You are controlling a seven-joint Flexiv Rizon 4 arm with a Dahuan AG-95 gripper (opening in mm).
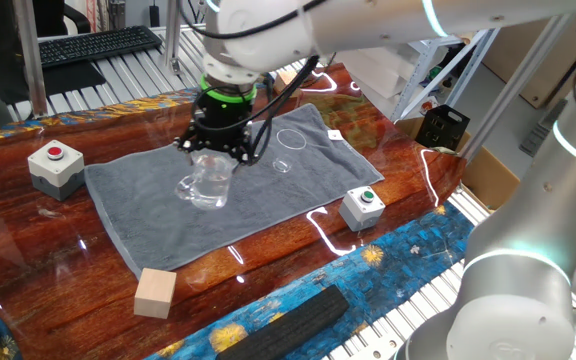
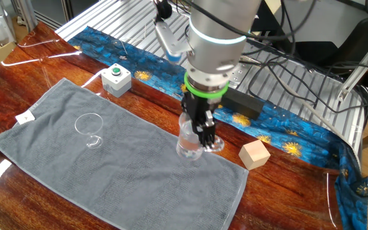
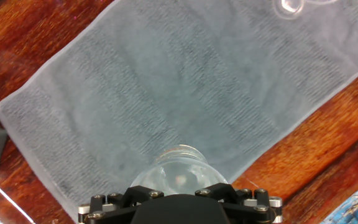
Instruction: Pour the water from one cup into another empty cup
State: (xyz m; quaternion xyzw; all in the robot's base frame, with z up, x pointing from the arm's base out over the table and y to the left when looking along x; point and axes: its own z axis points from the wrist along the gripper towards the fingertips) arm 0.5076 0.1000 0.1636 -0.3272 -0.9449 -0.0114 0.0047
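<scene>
The wide clear glass mug (image 1: 206,185) is held above the grey towel (image 1: 148,215), its handle (image 1: 183,188) pointing left. My gripper (image 1: 214,150) comes straight down on its rim, and the fingers (image 2: 203,131) close on the mug (image 2: 192,144) wall by the handle. Water shows only as a faint shimmer inside. The small handleless glass (image 1: 293,142) stands empty on the towel's far end, apart from the mug; it also shows in the other fixed view (image 2: 89,124). In the hand view the mug (image 3: 179,173) sits just under the gripper body, and the small glass (image 3: 289,6) is at the top edge.
A green-button box (image 1: 363,207) stands off the towel's right corner, and a red-button box (image 1: 56,165) off its left end. A wooden block (image 1: 155,292) and a black bar (image 1: 288,322) lie near the table's front edge. A keyboard (image 1: 98,45) is at the back.
</scene>
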